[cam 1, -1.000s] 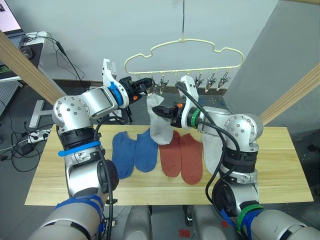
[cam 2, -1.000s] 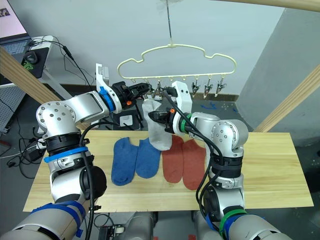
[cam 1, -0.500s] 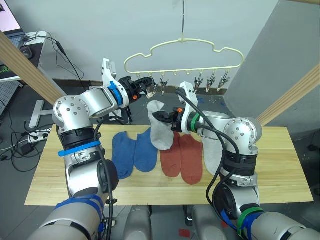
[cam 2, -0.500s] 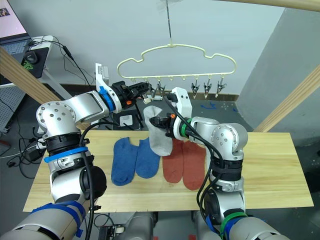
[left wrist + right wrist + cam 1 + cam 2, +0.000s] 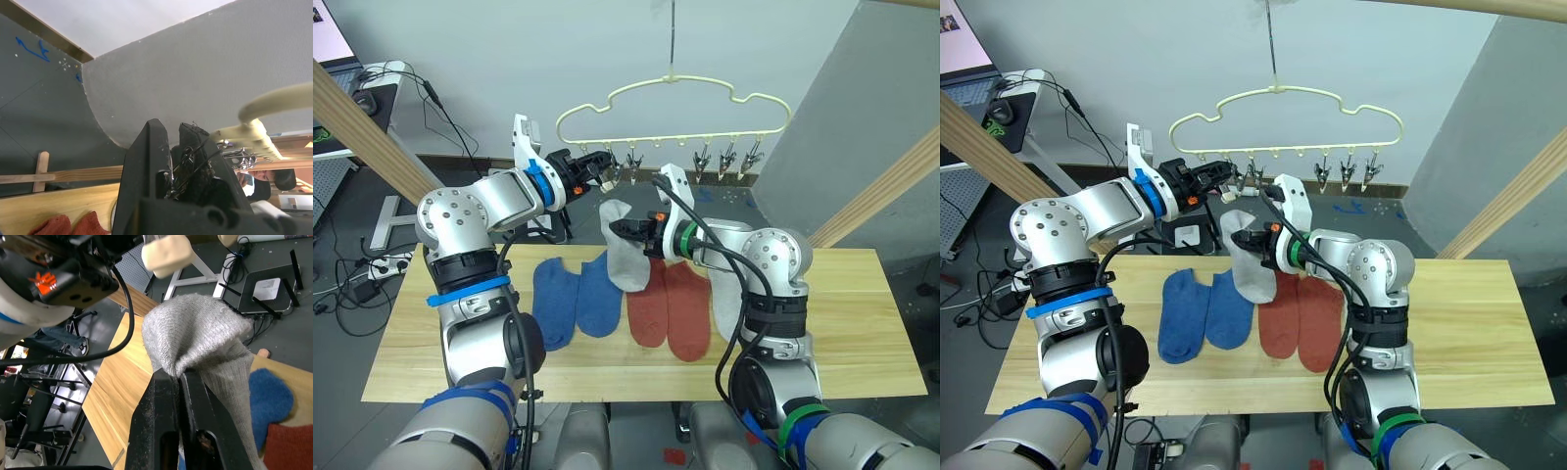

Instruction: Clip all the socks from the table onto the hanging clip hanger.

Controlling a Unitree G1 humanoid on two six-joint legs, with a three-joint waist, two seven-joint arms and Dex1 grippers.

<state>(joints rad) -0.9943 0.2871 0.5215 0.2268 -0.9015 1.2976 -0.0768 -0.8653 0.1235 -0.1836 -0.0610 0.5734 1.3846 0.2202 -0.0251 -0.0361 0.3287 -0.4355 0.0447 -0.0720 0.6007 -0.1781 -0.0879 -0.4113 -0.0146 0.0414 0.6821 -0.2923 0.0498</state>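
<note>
Left gripper [image 5: 603, 172]: two black fingers pressed together on a small metal clip [image 5: 610, 174] at the left end of the clip row, squeezing its handle; whether the clip's mouth is parted cannot be told.
Clip hanger [image 5: 673, 97]: thin cream wire, cloud-shaped outline, top hook, row of metal clips below the bottom bar. None carries a sock yet.
Right gripper [image 5: 625, 228]: black fingers clamped flat on a fold near the cuff of a light grey knit sock [image 5: 628, 257], which hangs limp at 5 o'clock from the held clip.
Change: one second ago the cuff stood just under the clip row; now the right gripper has dropped and the cuff sits apart from the clip. Judgement: the insertion did not take, so a fresh approach is needed.
Table [image 5: 862, 333]: light yellowish planks, visible grain.
Socks on table: two blue [image 5: 574, 296], two rust-red [image 5: 670, 308], one light grey [image 5: 725, 299] at 3 o'clock of the red pair; all soft knit, lying flat.
</note>
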